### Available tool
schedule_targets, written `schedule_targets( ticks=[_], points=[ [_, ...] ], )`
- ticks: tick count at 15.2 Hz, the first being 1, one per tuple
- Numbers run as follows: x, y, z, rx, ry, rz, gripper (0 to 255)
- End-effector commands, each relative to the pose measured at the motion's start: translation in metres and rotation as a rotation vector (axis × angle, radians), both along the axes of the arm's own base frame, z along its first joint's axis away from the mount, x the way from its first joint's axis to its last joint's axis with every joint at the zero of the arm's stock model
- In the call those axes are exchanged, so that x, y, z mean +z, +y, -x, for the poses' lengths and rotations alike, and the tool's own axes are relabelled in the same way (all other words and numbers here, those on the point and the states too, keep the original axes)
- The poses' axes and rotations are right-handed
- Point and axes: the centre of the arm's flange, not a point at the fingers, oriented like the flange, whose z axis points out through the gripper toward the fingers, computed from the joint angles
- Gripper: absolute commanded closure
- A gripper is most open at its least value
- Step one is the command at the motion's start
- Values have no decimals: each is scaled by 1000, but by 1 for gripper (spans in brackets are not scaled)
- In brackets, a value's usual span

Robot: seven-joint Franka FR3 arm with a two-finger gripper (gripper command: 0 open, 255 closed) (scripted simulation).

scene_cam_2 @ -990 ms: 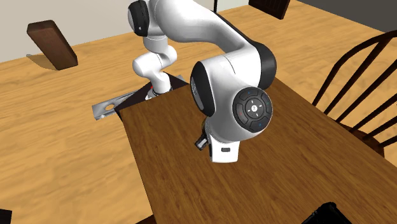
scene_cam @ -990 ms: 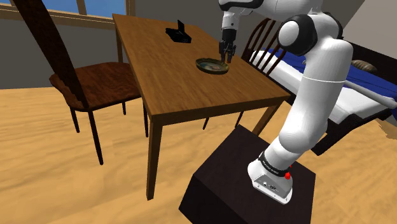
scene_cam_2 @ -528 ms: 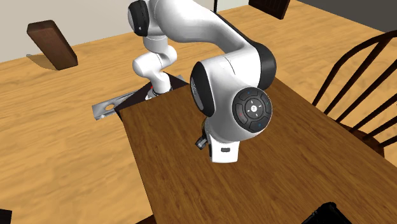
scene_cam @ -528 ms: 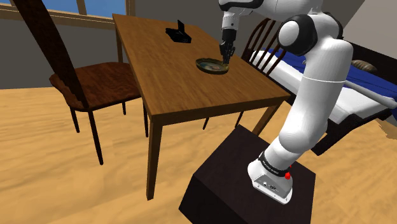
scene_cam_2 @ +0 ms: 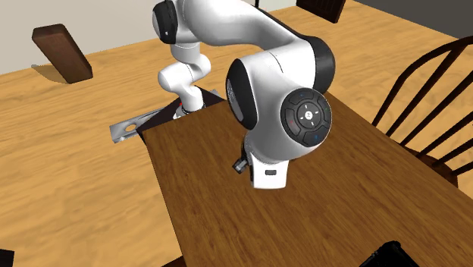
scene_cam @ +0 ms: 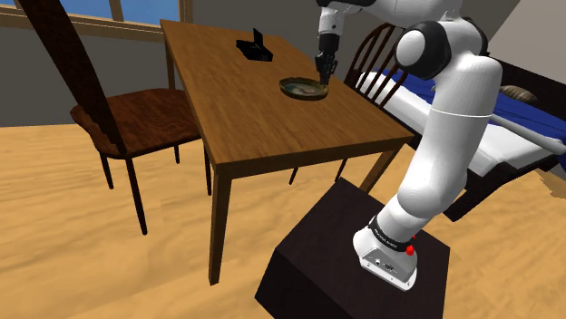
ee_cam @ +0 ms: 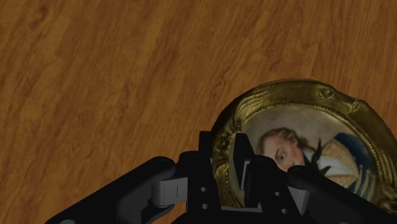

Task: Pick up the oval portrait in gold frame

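Grab looks done to me: the tool (ee_cam: 222, 147) is pinching the gold rim of the oval portrait (ee_cam: 299, 143), which sits on or barely above the worktop (scene_cam: 240, 104), so a proper lift is what's left.

A small object (scene_cam: 255, 47) stands on the table (scene_cam: 238, 109) beyond the portrait (scene_cam: 302, 89), a chair (scene_cam: 127, 120) alongside.

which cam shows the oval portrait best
The wrist view: the oval portrait is close, its gold frame and painted face plain, the tool clasping its rim. The shoulder view gives a small dark oval by the tool. In the second exterior view the white arm stands in front of that spot.
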Motion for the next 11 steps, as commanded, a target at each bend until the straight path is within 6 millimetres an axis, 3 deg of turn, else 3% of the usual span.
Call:
schedule_targets(
  ticks=[1,9,11],
  points=[
    [11,0,0,0,0,0,255],
    [53,0,0,0,0,0,255],
    [54,0,0,0,0,0,255]
  ],
)
